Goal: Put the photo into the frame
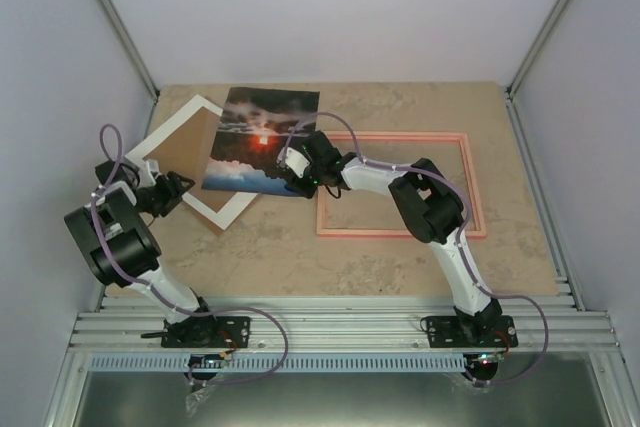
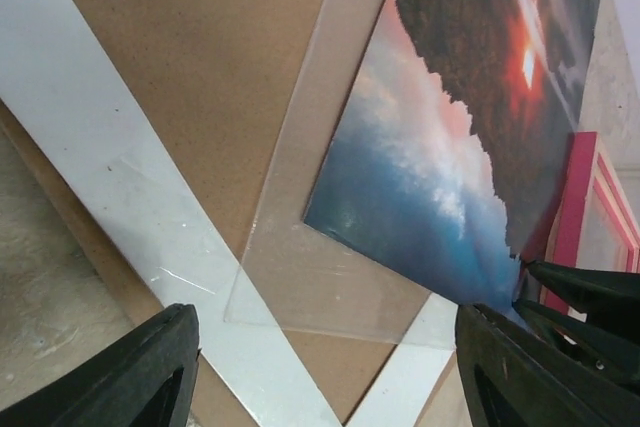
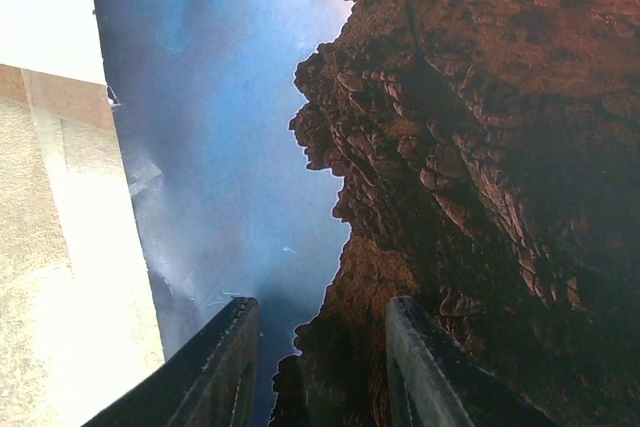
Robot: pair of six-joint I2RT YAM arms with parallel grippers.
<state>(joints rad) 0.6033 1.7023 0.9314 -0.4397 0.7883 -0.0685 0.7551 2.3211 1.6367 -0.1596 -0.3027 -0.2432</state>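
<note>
The photo [image 1: 262,137], a sunset over dark clouds, lies picture side up and askew at the back left. It overlaps the white mat [image 1: 190,112]. It also shows in the left wrist view [image 2: 450,147] and fills the right wrist view [image 3: 420,127]. The pink frame [image 1: 400,187] lies flat to its right, empty, and its corner shows in the left wrist view [image 2: 580,207]. My right gripper [image 1: 297,182] [image 3: 320,307] is partly open, its tips at the photo's near right corner, pointing at its face. My left gripper [image 1: 185,187] [image 2: 325,367] is open and empty over the mat's near corner.
The white mat [image 2: 110,177] lies on a brown backing board [image 2: 220,57]. A clear sheet [image 2: 320,277] lies under the photo's near edge. The right gripper's black fingers [image 2: 590,297] enter the left wrist view at the right. Grey walls enclose the marbled table [image 1: 280,257].
</note>
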